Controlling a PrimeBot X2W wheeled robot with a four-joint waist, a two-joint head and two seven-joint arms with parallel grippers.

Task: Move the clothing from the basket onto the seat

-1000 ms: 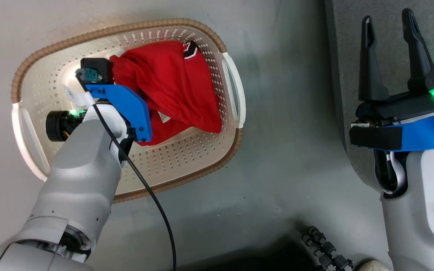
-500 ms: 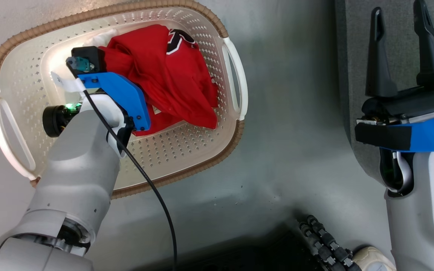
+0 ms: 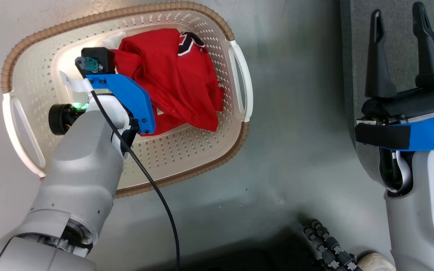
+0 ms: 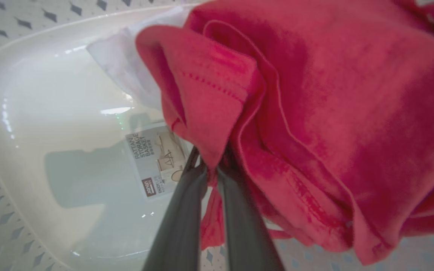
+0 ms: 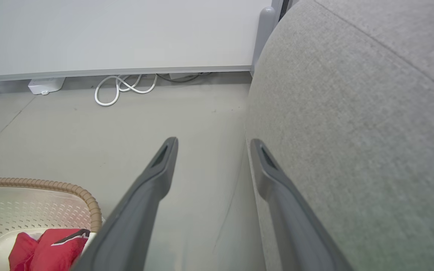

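Observation:
The clothing is a bunched bright red garment with a black-and-white patch, lying in the cream perforated basket on the floor. My left arm reaches down into the basket, its blue wrist mount over the garment's left edge. In the left wrist view my left gripper is shut on a fold of the red clothing above the basket floor. My right gripper stands open and empty over the edge of the grey seat. The right wrist view shows that gripper beside the seat's rounded corner.
A label sticker lies on the basket floor. A black cable hangs from my left wrist. A ribbed black hose lies at the bottom edge. A coiled white cable and a white adapter sit by the wall.
My left gripper has closed on a fold of the red clothing. The head camera has shifted a little. The right gripper stays open.

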